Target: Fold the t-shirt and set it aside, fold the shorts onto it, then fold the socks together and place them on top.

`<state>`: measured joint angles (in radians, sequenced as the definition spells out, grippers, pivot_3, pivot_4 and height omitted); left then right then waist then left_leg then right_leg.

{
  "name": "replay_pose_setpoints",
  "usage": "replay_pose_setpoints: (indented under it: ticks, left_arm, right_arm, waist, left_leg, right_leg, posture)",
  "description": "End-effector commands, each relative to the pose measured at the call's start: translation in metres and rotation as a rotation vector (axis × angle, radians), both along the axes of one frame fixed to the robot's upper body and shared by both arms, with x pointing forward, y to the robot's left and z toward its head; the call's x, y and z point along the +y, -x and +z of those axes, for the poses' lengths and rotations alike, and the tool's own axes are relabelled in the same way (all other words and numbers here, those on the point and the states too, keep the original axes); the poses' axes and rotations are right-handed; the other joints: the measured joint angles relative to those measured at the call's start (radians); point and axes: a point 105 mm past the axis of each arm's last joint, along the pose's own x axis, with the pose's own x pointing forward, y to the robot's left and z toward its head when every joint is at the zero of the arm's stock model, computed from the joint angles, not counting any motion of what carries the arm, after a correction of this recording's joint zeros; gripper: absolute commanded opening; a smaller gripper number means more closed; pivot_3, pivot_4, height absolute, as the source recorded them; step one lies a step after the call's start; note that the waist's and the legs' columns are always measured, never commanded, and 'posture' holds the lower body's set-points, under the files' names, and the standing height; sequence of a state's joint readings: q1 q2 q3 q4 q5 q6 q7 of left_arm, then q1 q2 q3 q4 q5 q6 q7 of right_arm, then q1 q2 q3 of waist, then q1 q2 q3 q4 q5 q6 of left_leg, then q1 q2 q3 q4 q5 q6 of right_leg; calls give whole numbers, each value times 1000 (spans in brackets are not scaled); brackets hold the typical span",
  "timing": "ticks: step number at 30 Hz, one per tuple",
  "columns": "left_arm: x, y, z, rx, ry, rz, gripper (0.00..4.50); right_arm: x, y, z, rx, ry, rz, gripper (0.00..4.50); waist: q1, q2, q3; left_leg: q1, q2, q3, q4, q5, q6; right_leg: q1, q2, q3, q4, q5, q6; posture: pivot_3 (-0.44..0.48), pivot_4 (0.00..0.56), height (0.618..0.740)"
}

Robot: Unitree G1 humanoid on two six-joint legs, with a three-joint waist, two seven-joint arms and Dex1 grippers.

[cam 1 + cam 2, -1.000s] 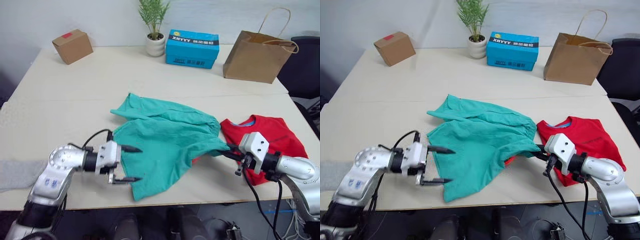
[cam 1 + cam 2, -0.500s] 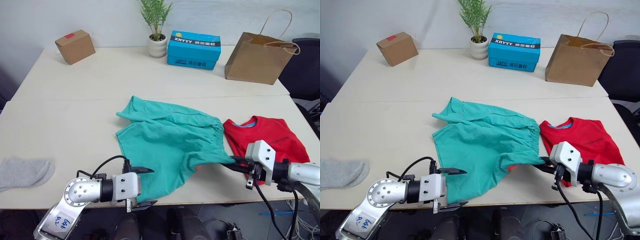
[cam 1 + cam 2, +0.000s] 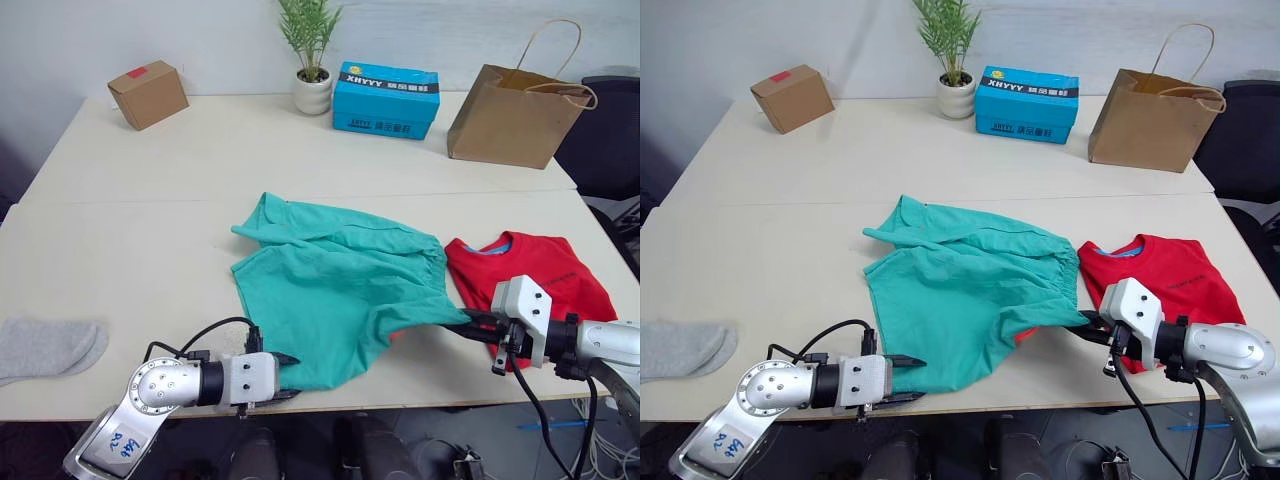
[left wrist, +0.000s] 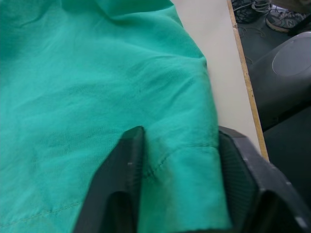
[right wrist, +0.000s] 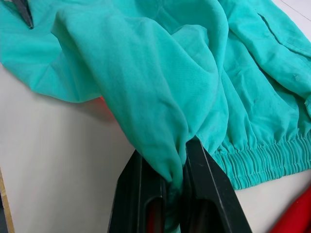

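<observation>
At table centre, toward six o'clock: the shorts (image 3: 335, 290), rumpled, waistband beside the t-shirt (image 3: 535, 275) at three o'clock. Left gripper (image 3: 283, 375) closing on the near hem corner at the table edge; right gripper (image 3: 478, 326) pinching a bunched fold beside the waistband. Socks (image 3: 50, 345) well apart at nine o'clock. For a clean fold, probably best to lift both held points together, keep the cloth taut between them, and avoid dragging the red shirt beside it. Paper bag (image 3: 515, 110) and blue box (image 3: 385, 97) at twelve to one o'clock, out of the way.
</observation>
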<state>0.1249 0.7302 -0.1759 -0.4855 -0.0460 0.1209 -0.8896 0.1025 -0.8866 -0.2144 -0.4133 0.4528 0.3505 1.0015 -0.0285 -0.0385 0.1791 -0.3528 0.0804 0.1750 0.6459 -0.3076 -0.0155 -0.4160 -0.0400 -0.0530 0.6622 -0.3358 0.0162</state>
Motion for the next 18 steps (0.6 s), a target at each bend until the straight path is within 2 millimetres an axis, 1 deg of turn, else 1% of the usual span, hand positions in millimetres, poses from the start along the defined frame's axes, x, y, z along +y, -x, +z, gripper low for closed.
replay_pose_setpoints:
  ticks: [1,2,3,4,6,8,9,11,12,13,15,17,18]
  left_arm:
    - [13,-8,15,62,114,81,748]
    - [17,-8,21,86,156,85,490]
    - [24,-7,27,115,186,82,121]
    - [32,-7,32,126,199,79,54]
    - [50,-17,47,119,231,120,54]
    - [69,-30,71,98,319,183,54]
    - [80,-34,81,103,338,210,54]
    - [91,-28,92,133,320,184,54]
    - [97,-20,91,184,278,170,54]
    - [99,-14,90,222,251,159,54]
    - [112,6,75,326,106,138,54]
    - [123,23,66,413,4,131,54]
    - [126,29,64,448,-20,130,54]
  right_arm:
    - [4,1,13,-53,-23,32,0]
    - [6,2,15,-52,-37,50,0]
    - [9,3,17,-49,-54,72,0]
    - [11,4,18,-48,-63,94,0]
    - [15,6,22,-61,-78,142,0]
    - [20,6,32,-80,-125,190,0]
    - [27,16,34,-36,-131,280,0]
    - [33,36,28,59,-63,448,0]
    - [34,43,26,111,-53,489,0]
    - [35,46,25,138,-52,504,0]
    - [32,53,17,224,-2,540,0]
    - [27,63,7,325,68,564,0]
    - [25,67,3,369,88,570,0]
  waist:
    - [-1,0,0]
    - [-2,0,0]
    - [-2,0,0]
    - [-2,1,0]
    - [-2,1,1]
    - [-1,2,2]
    - [-1,2,2]
    - [-1,3,2]
    - [-1,3,3]
    - [-2,4,3]
    - [-7,4,3]
    - [-12,5,4]
    - [-11,5,4]
  left_leg:
    - [0,0,0,0,0,0]
    - [0,0,0,0,0,0]
    - [0,1,0,0,0,0]
    - [0,1,0,0,0,0]
    - [0,1,0,0,0,0]
    - [0,1,0,0,0,0]
    - [0,1,0,1,0,0]
    - [-1,1,-1,1,0,0]
    - [-1,1,-1,0,0,0]
    - [-1,1,-1,0,-1,-1]
    - [-1,1,0,0,-1,-4]
    - [-1,1,1,0,-3,-5]
    - [-1,1,1,0,-4,-4]
  right_leg:
    - [0,0,0,0,0,0]
    - [0,0,0,0,0,0]
    - [0,0,0,0,0,0]
    - [0,0,-1,0,0,0]
    - [0,0,-1,0,0,0]
    - [0,0,-1,0,0,0]
    - [0,0,-1,0,0,0]
    - [0,0,-2,0,0,0]
    - [0,0,-2,0,0,0]
    - [0,0,-2,-1,0,0]
    - [0,0,-3,-3,-1,0]
    - [0,-1,-3,-4,-3,1]
    - [0,-1,-3,-4,-3,1]
  posture:
    - [0,150,740]
    - [0,150,740]
    - [0,150,740]
    - [0,150,740]
    - [0,150,740]
    - [0,150,740]
    - [0,150,740]
    - [0,150,740]
    - [0,150,740]
    - [0,150,740]
    - [0,150,740]
    - [0,150,740]
    - [0,150,740]
